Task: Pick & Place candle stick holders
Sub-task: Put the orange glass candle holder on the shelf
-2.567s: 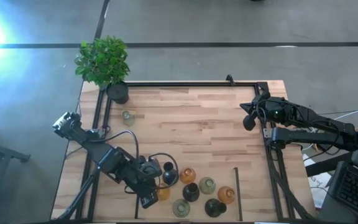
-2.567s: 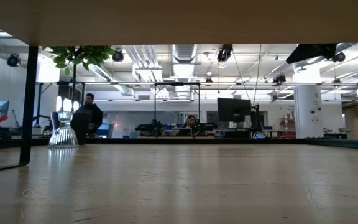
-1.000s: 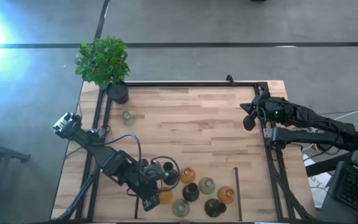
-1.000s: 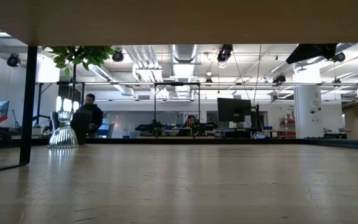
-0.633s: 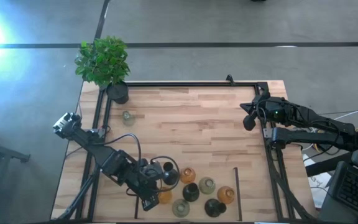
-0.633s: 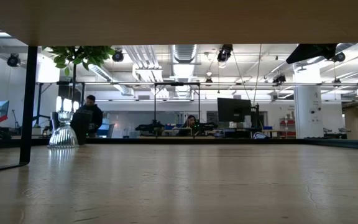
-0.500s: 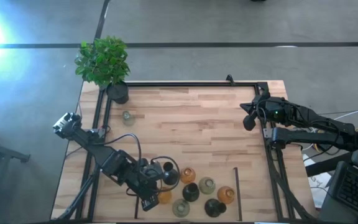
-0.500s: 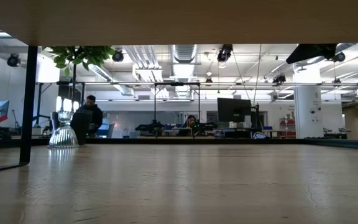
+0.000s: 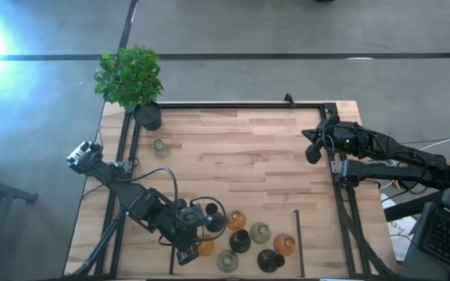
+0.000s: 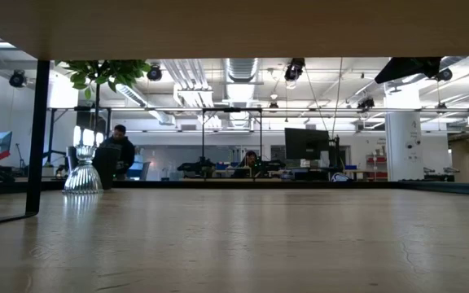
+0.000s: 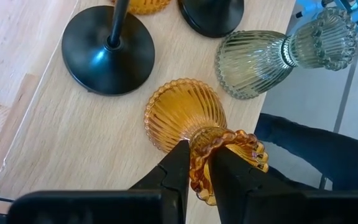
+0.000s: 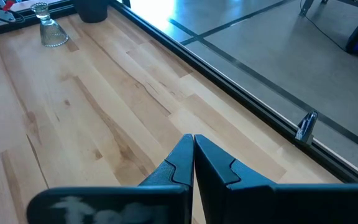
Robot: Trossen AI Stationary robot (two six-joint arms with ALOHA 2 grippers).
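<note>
I'm gripping an amber holder (image 11: 188, 118) in my left gripper (image 11: 196, 163) at the tabletop's (image 9: 248, 148) near edge; one pale holder (image 9: 161, 147) is placed, about eight remaining.

Overhead, straight down on the whole wooden table (image 9: 241, 156), both arms and the plant (image 9: 129, 76) at its far left corner; level with the tabletop in the low view, facing across bare boards into the room, with that plant's leaves (image 10: 104, 72) and a clear ribbed holder (image 10: 82, 171) at left. Close over an amber holder (image 11: 188, 121) from the left wrist; from the right wrist, low along the boards toward the same clear holder (image 12: 53, 28) by the far rail.
</note>
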